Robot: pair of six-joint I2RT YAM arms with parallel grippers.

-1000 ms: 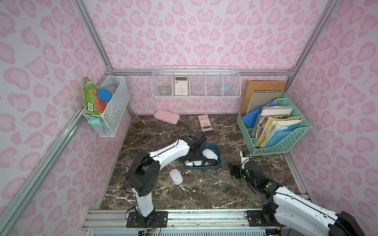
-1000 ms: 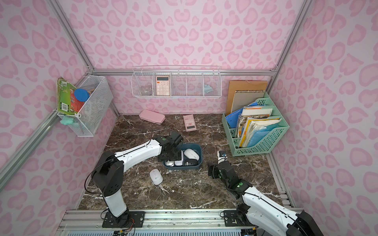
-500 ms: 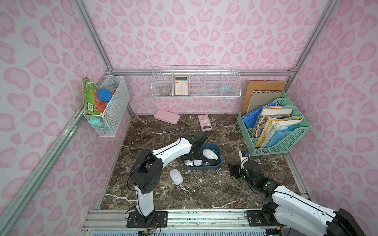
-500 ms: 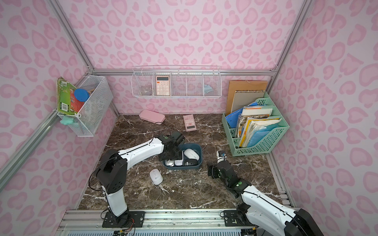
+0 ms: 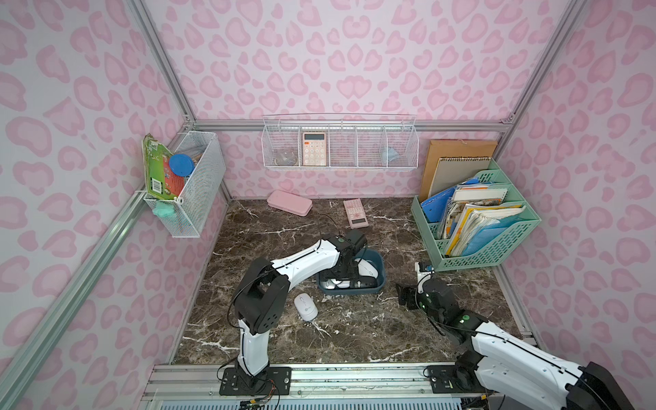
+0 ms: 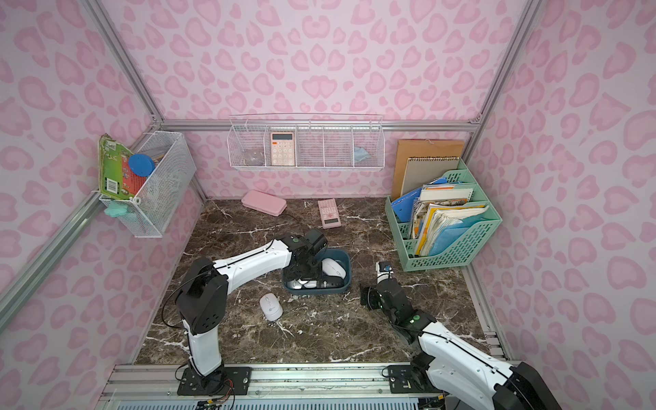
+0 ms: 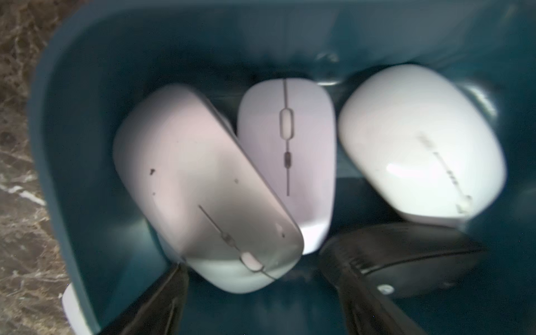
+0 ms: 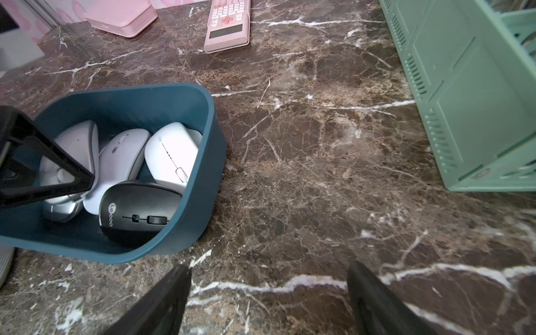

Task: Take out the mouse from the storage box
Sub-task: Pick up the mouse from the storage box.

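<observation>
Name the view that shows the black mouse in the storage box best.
The right wrist view: the black mouse lies sharp and almost whole in the storage box, logo and scroll wheel visible. The left wrist view shows it blurred; in both top views it is a small dark sliver.

Both top views are bright and evenly lit from overhead, with only soft shadows beneath the arms on the marble table (image 5: pixel 355 330). Wide-angle stretch splays the pink walls (image 5: pixel 71 177) toward the edges. The left wrist view is dim and smeared with blur inside the storage box (image 7: pixel 87 130). There a shadow crosses the silver mouse (image 7: pixel 188 174) and glare marks the white mouse (image 7: pixel 414 150). The right wrist view is sharp, though the right gripper (image 8: pixel 269 268) looks soft.
</observation>
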